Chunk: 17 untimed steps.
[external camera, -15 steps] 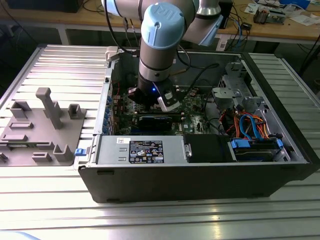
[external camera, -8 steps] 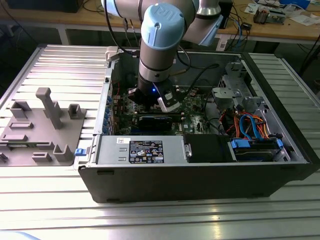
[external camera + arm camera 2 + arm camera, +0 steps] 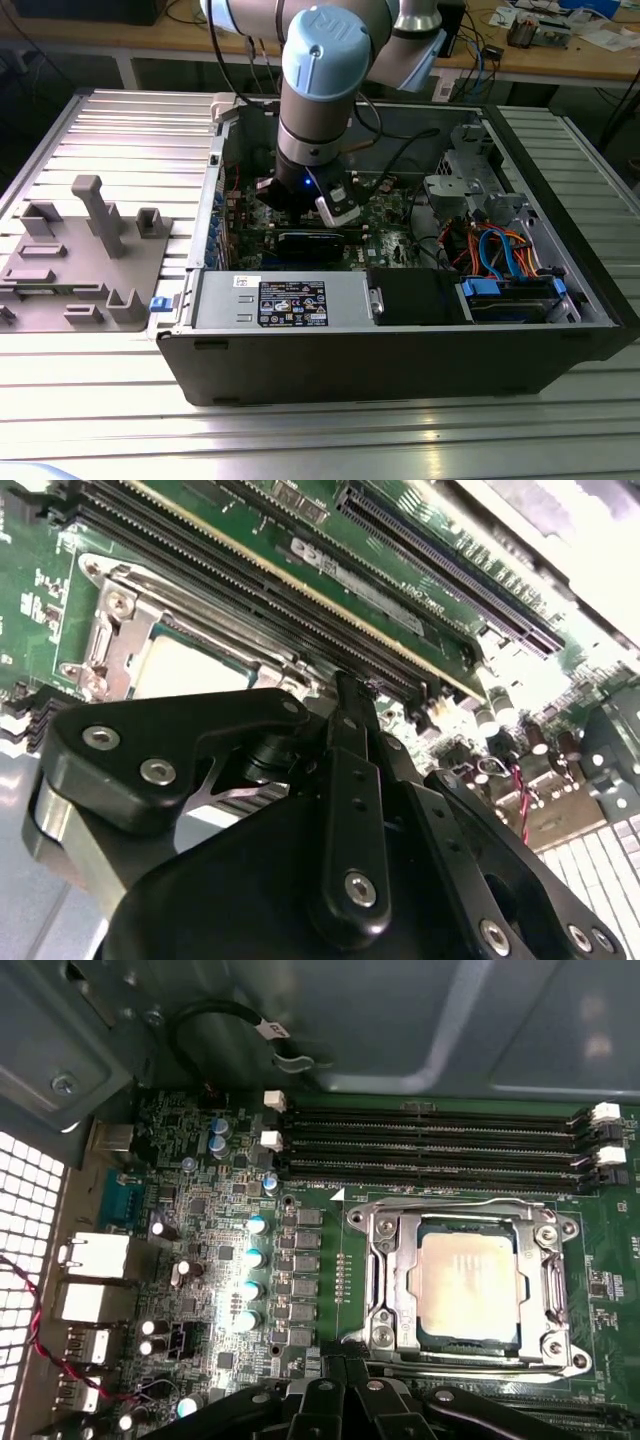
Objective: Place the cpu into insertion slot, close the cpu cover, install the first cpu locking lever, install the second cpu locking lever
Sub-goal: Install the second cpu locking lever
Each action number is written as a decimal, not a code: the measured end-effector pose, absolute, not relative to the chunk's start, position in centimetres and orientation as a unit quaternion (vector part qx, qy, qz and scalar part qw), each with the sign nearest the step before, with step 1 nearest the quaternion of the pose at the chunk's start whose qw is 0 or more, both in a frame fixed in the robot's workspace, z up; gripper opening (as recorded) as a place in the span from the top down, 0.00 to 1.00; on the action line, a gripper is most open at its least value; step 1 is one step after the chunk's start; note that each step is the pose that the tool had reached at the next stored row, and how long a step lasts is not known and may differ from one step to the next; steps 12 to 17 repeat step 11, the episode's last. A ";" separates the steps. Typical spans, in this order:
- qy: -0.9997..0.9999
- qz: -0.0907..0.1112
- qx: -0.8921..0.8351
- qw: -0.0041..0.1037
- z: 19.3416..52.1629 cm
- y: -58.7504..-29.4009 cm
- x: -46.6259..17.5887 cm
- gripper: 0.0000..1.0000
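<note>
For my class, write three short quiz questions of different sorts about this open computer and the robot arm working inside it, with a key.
1. True or false: the cpu sits in the insertion slot.
2. The cpu cover lies: A) leaning on the case wall, B) flat around the cpu, C) on the grey tray.
3. Fill in: the long black memory slots hold ____ cards.

Key: 1 true; 2 B; 3 few.
</note>
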<state>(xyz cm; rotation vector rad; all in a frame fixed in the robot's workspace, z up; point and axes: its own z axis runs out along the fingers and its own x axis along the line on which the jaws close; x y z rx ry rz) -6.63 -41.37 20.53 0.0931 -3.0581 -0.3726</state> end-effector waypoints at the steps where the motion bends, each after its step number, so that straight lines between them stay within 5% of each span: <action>1: -0.992 -0.121 0.030 0.030 20.8 -41.4 -6.6 0.89; 17: -0.992 -0.121 0.030 0.030 21.2 -41.4 -6.6 0.89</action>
